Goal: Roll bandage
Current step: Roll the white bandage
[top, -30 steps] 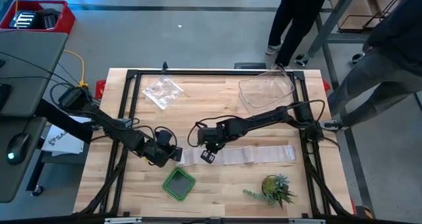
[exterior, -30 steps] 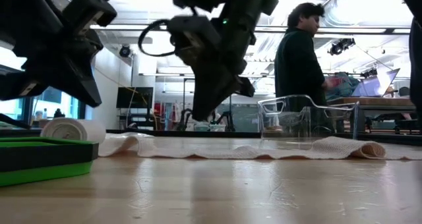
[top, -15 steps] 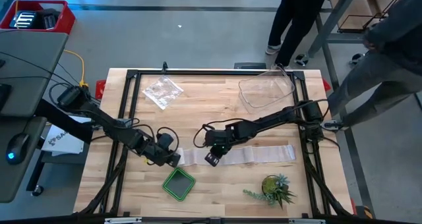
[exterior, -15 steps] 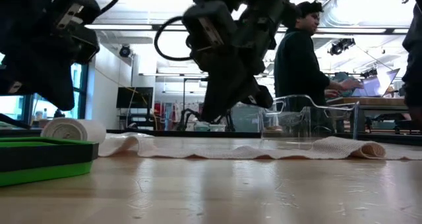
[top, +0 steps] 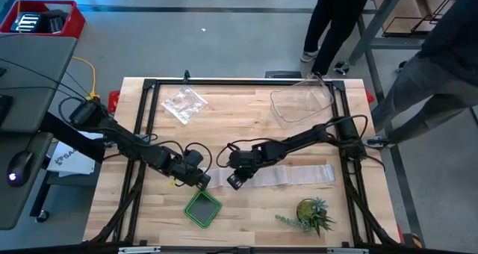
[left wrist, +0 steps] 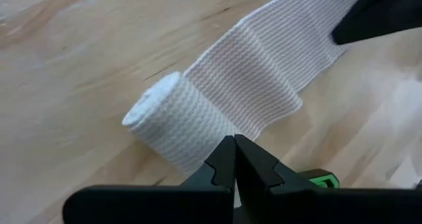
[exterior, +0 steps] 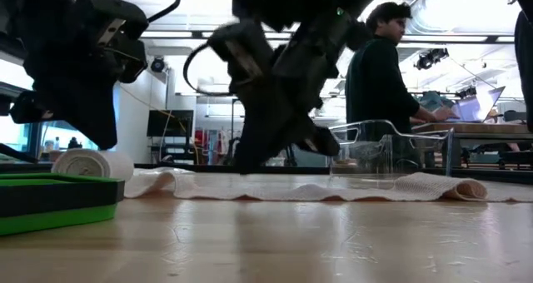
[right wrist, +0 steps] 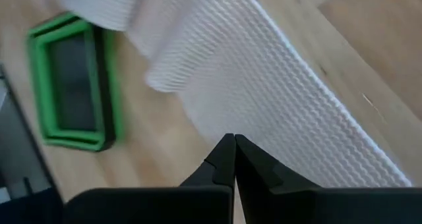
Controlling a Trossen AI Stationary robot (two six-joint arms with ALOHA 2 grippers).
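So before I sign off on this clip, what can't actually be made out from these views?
- High view: whether the left gripper touches the rolled end of the bandage; the arm covers the roll.
- Low view: where the right gripper meets the strip; dark and motion-blurred.
- Right wrist view: the green tray is smeared, its contents unreadable.
- High view: what the crinkly clear bag holds; too small.
- Clear tub: contents not discernible.

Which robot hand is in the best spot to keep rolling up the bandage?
Probably the left hand: it sits shut right beside the rolled end of the bandage. The right hand is shut over the flat strip, farther along.
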